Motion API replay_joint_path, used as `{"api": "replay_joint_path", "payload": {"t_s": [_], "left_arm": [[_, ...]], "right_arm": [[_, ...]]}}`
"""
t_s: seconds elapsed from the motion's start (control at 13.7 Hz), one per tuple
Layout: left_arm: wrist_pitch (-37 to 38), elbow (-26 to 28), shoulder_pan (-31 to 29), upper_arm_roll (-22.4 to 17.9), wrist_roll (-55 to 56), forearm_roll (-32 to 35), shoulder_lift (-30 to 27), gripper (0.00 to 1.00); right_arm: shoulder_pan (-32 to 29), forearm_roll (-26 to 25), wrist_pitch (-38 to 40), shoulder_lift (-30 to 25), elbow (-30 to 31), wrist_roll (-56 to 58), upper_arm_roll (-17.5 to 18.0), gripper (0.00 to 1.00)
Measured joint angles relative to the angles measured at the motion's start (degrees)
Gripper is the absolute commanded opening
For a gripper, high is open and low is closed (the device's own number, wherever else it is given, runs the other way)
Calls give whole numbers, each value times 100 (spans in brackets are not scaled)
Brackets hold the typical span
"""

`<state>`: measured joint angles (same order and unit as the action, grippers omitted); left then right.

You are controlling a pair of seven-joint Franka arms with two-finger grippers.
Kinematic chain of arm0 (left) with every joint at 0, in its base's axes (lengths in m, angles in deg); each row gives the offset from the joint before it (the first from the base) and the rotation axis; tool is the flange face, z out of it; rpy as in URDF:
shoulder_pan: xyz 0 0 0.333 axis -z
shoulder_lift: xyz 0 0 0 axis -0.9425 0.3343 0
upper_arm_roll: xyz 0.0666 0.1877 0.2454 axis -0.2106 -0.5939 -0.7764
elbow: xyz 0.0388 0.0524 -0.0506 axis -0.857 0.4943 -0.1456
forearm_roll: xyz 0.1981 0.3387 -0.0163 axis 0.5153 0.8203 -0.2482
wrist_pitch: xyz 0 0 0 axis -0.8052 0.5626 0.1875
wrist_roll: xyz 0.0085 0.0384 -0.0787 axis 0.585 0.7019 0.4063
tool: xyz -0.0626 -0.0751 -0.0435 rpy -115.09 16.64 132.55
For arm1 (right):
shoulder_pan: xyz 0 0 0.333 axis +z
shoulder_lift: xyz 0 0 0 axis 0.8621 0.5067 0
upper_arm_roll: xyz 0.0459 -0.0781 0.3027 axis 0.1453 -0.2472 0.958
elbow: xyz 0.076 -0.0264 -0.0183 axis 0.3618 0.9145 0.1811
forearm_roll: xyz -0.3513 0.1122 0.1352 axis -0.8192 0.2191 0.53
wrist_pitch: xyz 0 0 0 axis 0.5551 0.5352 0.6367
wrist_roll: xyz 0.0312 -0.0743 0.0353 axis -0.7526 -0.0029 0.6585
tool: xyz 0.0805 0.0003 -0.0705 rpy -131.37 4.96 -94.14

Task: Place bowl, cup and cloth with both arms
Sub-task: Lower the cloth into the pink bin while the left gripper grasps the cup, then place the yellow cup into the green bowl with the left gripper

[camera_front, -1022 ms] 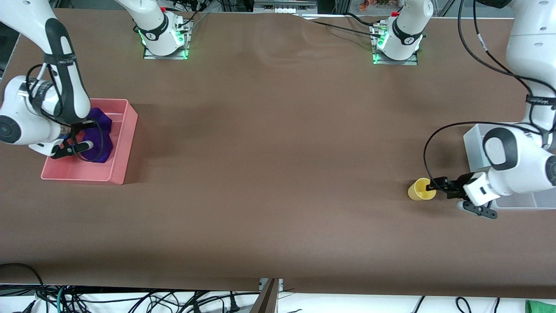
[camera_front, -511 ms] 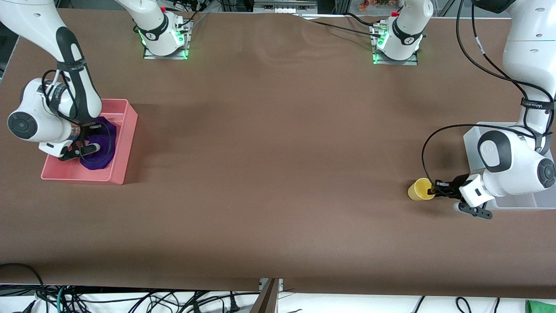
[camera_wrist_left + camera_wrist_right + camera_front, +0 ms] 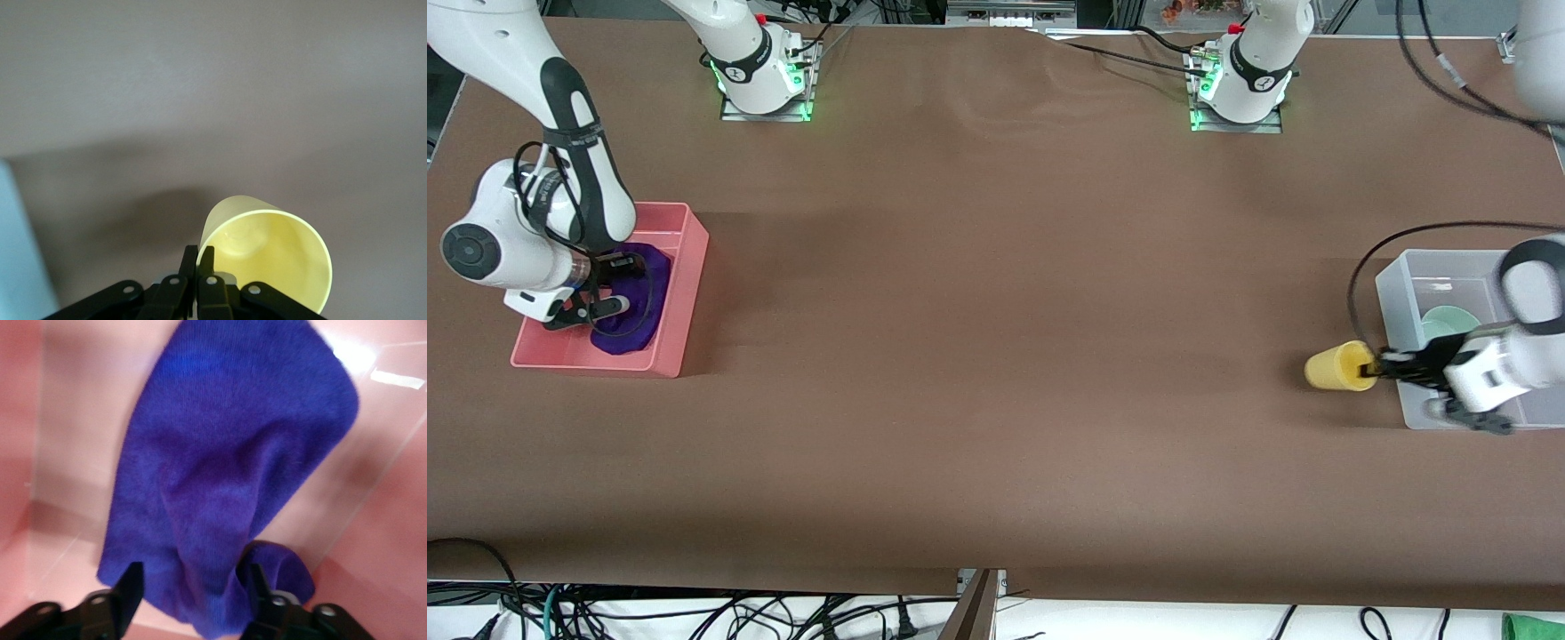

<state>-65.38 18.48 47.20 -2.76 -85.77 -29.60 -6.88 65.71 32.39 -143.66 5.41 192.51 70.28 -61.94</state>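
Observation:
The yellow cup (image 3: pixel 1334 367) hangs tipped on its side in the air, just beside the clear bin (image 3: pixel 1396 293). My left gripper (image 3: pixel 1371 366) is shut on the cup's rim; the left wrist view shows one finger inside the cup (image 3: pixel 267 247) and one outside, with the gripper (image 3: pixel 200 257) pinching the wall. The mint-green bowl (image 3: pixel 1449 322) sits inside the clear bin. The purple cloth (image 3: pixel 645 293) lies in the pink bin (image 3: pixel 694 258). My right gripper (image 3: pixel 616 284) is open just over the cloth, and in the right wrist view its fingers (image 3: pixel 195 577) straddle a fold of the cloth (image 3: pixel 227 453).
The clear bin stands at the left arm's end of the table, the pink bin at the right arm's end. A black cable loops from the left wrist over the clear bin. The clear bin's wall shows at the edge of the left wrist view (image 3: pixel 17 267).
My left gripper has lifted the cup off the table and carried it toward the clear bin, uncovering the bowl. My right gripper has shifted slightly over the cloth in the pink bin.

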Motion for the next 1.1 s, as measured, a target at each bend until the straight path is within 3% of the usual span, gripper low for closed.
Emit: {"api": "replay_joint_path", "payload": {"t_s": [0.22, 0.37, 0.66, 1.1], "left_arm": [[1259, -730, -458, -104, -531, 513, -277, 0], [1454, -941, -778, -134, -1358, 900, -290, 0], [626, -884, -1321, -170, -2289, 1084, 181, 0], [37, -797, -1601, -172, -2650, 1167, 862, 0]], "right_arm": [[2, 286, 1257, -445, -616, 5, 16, 100], [5, 349, 2221, -681, -1253, 10, 155, 100], [26, 372, 2975, -875, -2236, 4, 604, 100], [19, 372, 3097, -1270, -3077, 6, 640, 100]]}}
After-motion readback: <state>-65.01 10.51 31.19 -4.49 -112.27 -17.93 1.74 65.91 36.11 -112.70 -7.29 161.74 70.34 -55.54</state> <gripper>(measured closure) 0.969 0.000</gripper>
